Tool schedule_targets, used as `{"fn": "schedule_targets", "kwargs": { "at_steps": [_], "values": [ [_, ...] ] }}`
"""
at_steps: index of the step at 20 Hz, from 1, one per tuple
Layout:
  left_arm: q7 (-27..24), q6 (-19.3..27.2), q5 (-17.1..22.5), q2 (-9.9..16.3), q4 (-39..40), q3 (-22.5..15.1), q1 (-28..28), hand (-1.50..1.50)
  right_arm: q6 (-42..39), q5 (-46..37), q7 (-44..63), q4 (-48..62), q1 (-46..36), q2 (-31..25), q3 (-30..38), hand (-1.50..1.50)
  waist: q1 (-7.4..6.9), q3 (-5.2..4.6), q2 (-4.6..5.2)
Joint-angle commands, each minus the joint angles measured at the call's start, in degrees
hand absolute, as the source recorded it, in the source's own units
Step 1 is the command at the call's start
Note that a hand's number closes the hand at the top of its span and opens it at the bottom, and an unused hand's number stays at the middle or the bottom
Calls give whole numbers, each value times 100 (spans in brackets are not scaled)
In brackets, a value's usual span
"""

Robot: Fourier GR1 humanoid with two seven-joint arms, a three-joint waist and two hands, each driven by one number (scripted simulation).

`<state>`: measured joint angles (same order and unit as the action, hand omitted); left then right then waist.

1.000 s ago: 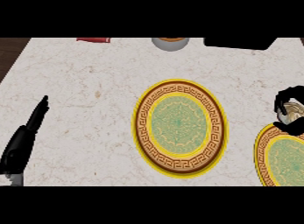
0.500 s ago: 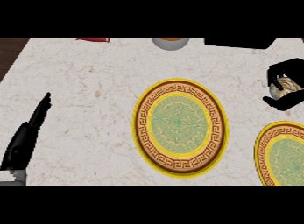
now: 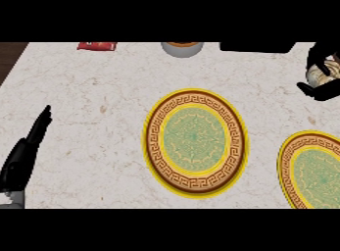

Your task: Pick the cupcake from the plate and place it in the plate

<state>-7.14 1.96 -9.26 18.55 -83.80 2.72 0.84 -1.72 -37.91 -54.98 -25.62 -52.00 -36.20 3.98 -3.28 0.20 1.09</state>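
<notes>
Right hand point(image 3: 326, 73) is up at the far right of the counter, black fingers curled round the cupcake point(image 3: 323, 74), which shows as a pale ridged wrapper peeking out between them. The cupcake sits in that grasp above the marble, beyond the far edge of the right plate point(image 3: 292, 166) and apart from it. That right plate, yellow-rimmed with a brown key-pattern band and a green centre, lies at the near right, cut off by the view's edge, and nothing rests on the part that shows. Just left of it, with a strip of bare counter point(image 3: 93, 98) between, lies the centre plate point(image 3: 195, 142), same pattern, its face bare too. Over at the near left, the left hand point(image 3: 25, 157) rests above the counter, fingers straight and pointing far, holding nothing. Along the far edge: a red packet point(image 3: 96, 46) at the left, a grey round pot point(image 3: 182, 48) near the middle, and a black object point(image 3: 257, 47) to its right.
</notes>
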Motion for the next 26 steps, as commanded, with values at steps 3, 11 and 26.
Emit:
{"fn": "schedule_targets", "kwargs": {
  "at_steps": [3, 11, 26],
  "values": [
    [117, 117, -3, -33, -282, 109, 324, 0, -1103, 441, -1051, -176, -171, 133, 54, 150, 211, -15, -117],
    [-169, -2, 49, -8, -155, 207, 571, 0, -1779, 742, -178, -1206, -366, 822, -414, 150, 373, -30, -181],
    [-97, -127, 15, 38, -82, 410, 432, 0, -2264, 546, 2894, -4229, 868, 2327, -1747, 150, 359, -23, -133]
  ]
}}
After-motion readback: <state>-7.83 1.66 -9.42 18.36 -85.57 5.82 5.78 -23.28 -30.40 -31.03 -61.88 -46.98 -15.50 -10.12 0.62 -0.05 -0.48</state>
